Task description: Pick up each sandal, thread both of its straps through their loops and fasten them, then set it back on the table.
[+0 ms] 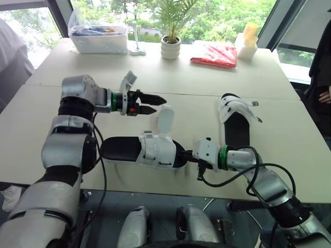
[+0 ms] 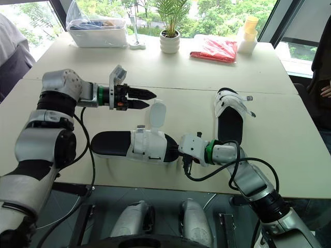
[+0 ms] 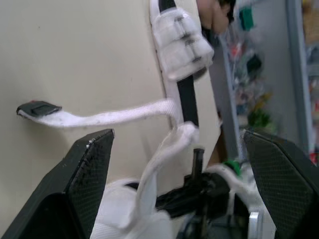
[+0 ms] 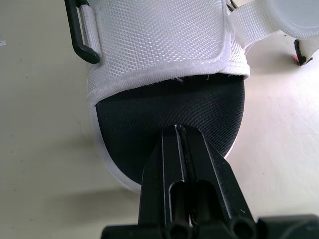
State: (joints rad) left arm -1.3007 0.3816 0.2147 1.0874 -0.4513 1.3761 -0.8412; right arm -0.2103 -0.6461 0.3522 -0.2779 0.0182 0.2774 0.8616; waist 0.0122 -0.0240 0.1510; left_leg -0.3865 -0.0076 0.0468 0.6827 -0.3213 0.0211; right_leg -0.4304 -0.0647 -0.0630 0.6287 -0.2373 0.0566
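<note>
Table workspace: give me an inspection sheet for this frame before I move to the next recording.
Surface: beige table, seam across it.
Job's things: near black-soled sandal with white straps, one strap standing loose; second matching sandal lying to the right.
Clutter: clear plastic bin, white potted plant, red packet along the far edge.
Grippers: left gripper open, above the table beside the loose strap; right gripper shut, tips on the near sandal's black insole.
Cables: black cable looping off the right arm.
Surroundings: windows with greenery; a person's sleeve at the left edge.
</note>
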